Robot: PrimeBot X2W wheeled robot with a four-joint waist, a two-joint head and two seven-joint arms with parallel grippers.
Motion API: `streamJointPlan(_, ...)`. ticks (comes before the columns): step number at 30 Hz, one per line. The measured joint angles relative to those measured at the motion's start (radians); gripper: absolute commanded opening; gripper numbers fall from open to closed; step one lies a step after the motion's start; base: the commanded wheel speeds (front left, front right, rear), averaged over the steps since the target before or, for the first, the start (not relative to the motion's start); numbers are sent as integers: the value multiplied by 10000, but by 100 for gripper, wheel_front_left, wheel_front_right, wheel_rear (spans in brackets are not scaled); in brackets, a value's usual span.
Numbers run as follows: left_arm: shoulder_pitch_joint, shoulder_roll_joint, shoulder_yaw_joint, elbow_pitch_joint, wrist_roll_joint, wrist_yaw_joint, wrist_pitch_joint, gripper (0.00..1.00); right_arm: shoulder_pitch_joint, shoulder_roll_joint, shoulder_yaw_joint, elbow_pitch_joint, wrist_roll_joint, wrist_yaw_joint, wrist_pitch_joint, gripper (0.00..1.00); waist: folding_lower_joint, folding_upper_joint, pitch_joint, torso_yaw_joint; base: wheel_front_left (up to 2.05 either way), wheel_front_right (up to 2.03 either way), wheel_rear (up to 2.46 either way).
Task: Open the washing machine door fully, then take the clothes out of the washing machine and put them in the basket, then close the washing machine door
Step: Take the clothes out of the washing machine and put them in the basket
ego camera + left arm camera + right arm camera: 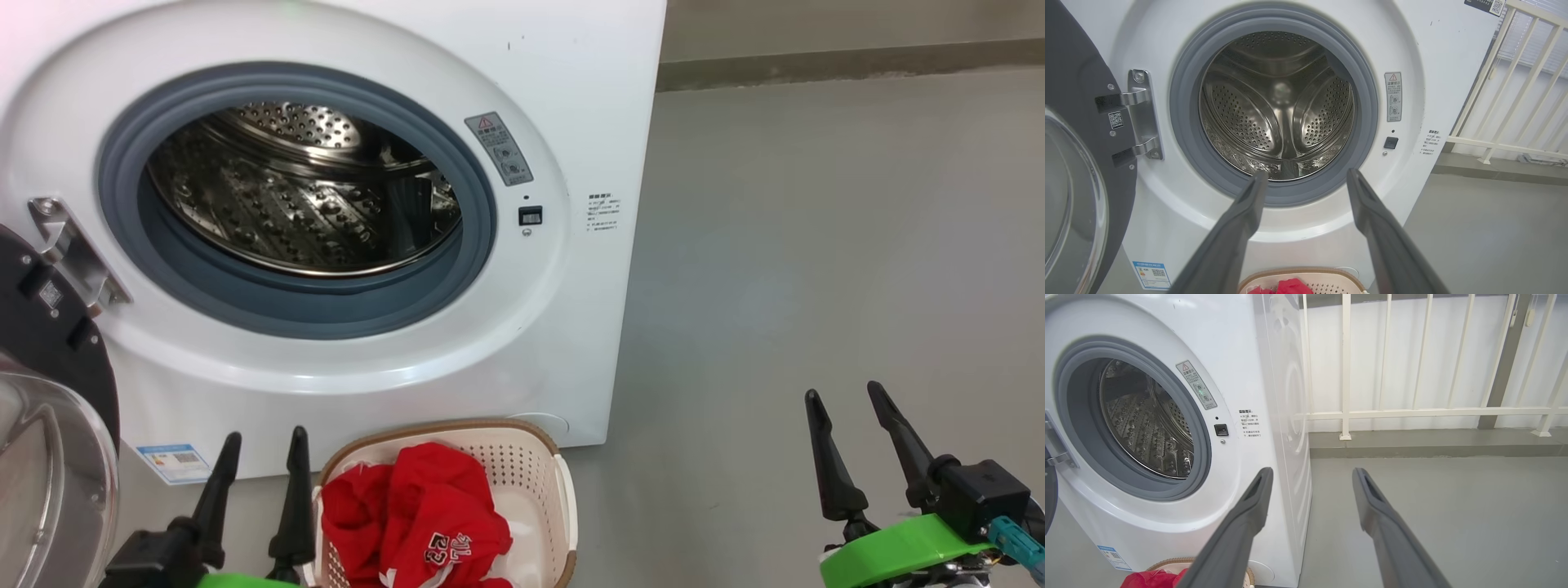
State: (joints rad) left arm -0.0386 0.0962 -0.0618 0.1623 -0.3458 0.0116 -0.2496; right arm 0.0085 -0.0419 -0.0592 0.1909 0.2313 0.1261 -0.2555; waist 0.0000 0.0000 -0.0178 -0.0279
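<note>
2 of the 3 steps are looking done to me: the clothes (416, 514) are lying bunched in the basket (535, 457), which is sitting on the floor (775, 245) just in front of the washer (571, 122), and the drum (302, 196) is showing bare steel. So I am judging that closing is the step in hand.

The door (49, 408) is hanging open on its hinge (69, 249) at my left. My left gripper (266, 434) is hovering between door and basket, fingers spread wide and holding nothing. My right gripper (842, 390) is hovering over bare floor well to the right, also spread and empty.

Next, I am expecting to need the left fingers behind the door, pushing it round toward the latch (530, 216).

Some of the scene is escaping me. The door's far edge is running off the picture, the basket's near end is cut off, and the drum's front lip is hiding behind the grey ring (310, 302).
</note>
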Motion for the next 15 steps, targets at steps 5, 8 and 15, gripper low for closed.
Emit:
streamJointPlan(5, 258, 127, 130, -150, 111, -4, 0, 100, 252, 2, -65, -173, 2, 0, 0, 100, 0, 0, -73, -68, 0, 0, 0)
streamJointPlan(8, 356, 130, 196, -186, 121, -4, 0, 100, 348, 8, -69, -219, 10, 0, 0, 100, 0, 0, -79, -108, 0, 0, 0)
streamJointPlan(15, 415, 121, 263, -194, 134, -6, 0, 100, 348, 17, -71, -251, 17, 0, 0, 100, 0, 0, -46, -145, 0, 0, 0)
